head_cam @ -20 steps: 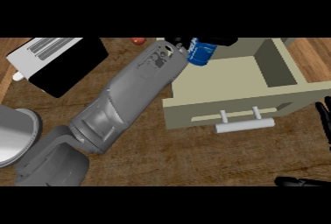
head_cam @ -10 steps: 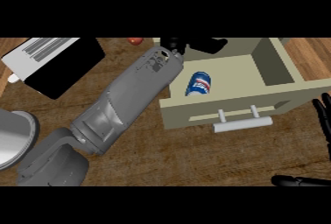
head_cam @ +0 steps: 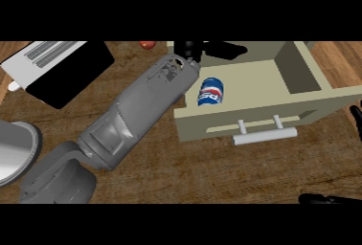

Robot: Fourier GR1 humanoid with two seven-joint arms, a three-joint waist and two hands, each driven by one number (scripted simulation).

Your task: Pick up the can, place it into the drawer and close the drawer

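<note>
The blue cylindrical soda can [head_cam: 210,92] lies inside the open beige drawer [head_cam: 320,105]. The left hand [head_cam: 205,48] hovers above, fingers apart and empty. A careless withdrawal could knock the drawer askew.

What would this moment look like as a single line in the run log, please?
can: lying in open drawer | left robot hand: above drawer's back, can released | right robot hand: resting at right edge | next: close drawer

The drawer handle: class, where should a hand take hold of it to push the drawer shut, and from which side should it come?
Take the white bar of the drawer handle near its middle, between its two posts, coming from the front, the lower side of the view. The bar stands off the front panel of the drawer, probably leaving room for fingers. The can already lies inside, so pushing on the front panel beside the handle would likely work too.
</note>
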